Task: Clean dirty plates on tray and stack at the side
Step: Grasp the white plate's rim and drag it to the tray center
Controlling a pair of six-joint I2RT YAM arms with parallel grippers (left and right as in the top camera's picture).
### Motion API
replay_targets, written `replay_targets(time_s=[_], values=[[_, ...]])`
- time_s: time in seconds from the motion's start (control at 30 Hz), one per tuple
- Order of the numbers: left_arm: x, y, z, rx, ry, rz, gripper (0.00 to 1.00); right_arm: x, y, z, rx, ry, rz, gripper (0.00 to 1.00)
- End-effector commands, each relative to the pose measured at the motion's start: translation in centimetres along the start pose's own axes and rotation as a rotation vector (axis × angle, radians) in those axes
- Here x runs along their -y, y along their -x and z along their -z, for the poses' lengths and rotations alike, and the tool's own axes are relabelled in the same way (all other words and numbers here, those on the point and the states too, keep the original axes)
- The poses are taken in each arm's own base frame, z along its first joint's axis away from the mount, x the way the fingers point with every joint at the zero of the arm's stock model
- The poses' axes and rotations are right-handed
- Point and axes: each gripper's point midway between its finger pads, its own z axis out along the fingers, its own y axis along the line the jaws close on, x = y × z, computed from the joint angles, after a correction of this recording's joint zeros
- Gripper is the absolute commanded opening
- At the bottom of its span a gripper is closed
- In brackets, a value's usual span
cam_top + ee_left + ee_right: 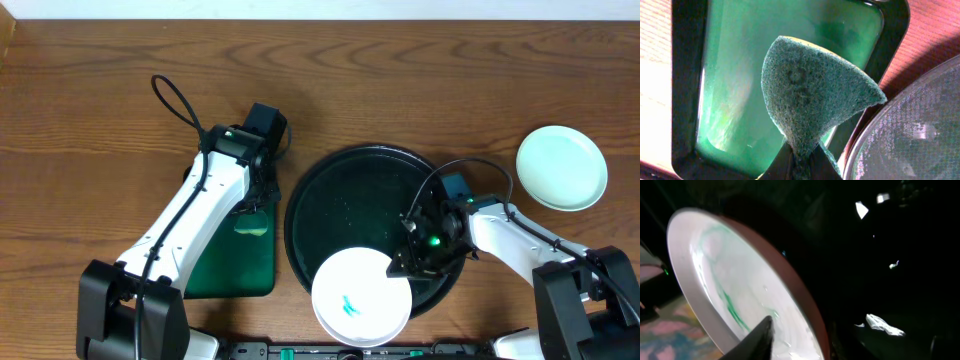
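Observation:
A white plate (360, 297) with teal scribble marks sits tilted at the front of the round black tray (340, 200), overhanging its rim. My right gripper (404, 262) is closing on this plate's right edge. In the right wrist view one finger lies on the marked plate (725, 280) at my right gripper (774, 341); the other finger is hidden beneath. A clean pale mint plate (562, 167) lies on the table at the right. A third plate is not in view. My left gripper (802, 162) is shut on a green sponge (810, 85).
The left arm hovers over a dark green rectangular tray (240, 265), also seen in the left wrist view (730, 75), left of the black tray (910, 130). The wooden table (90, 150) lies around them.

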Motion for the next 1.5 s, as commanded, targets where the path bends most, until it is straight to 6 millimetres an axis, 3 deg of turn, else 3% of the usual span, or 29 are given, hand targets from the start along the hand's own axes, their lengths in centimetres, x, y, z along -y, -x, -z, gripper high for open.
replay_targets(time_s=[0.0,0.13,0.2,0.6,0.67,0.77,0.83,0.87,1.03,1.13,1.23,1.47], values=[[-0.3,-0.2,-0.4,-0.012,0.012,-0.016,0.07,-0.3,-0.2,-0.3,-0.009,0.015,-0.111,0.29],[-0.3,-0.2,-0.3,-0.014,0.013,-0.017,0.07,-0.3,-0.1,-0.3,-0.006,0.016,-0.139,0.08],[-0.3,-0.3,-0.3,-0.015,0.014,-0.017,0.07,-0.1,-0.1,-0.4,-0.005,0.0,-0.158,0.03],[-0.3,-0.3,-0.3,-0.015,0.014,-0.017,0.07,0.3,0.4,-0.5,0.023,-0.013,-0.177,0.01],[-0.3,-0.3,-0.3,-0.015,0.014,-0.017,0.07,0.3,0.5,-0.5,0.026,-0.012,-0.187,0.1],[-0.3,-0.3,-0.3,-0.015,0.014,-0.017,0.07,0.1,1.0,-0.5,0.044,0.0,-0.178,0.57],[-0.3,-0.3,-0.3,-0.015,0.014,-0.017,0.07,-0.3,1.4,-0.4,0.056,0.016,-0.164,0.79],[-0.3,-0.3,-0.3,-0.015,0.014,-0.018,0.07,-0.4,1.6,-0.4,0.06,0.022,-0.162,0.85],[-0.3,-0.3,-0.3,-0.015,0.014,-0.02,0.07,-1.4,2.2,0.0,0.067,0.053,-0.181,0.82],[-0.3,-0.3,-0.3,-0.015,0.014,-0.02,0.07,-1.6,2.1,-0.2,0.062,0.052,-0.205,0.74],[-0.3,-0.2,-0.3,-0.014,0.013,-0.02,0.07,-2.6,2.1,-0.9,0.061,0.052,-0.189,0.69],[-0.3,-0.3,-0.3,-0.014,0.014,-0.02,0.07,-5.0,2.4,-3.1,0.095,0.021,-0.197,0.68]])
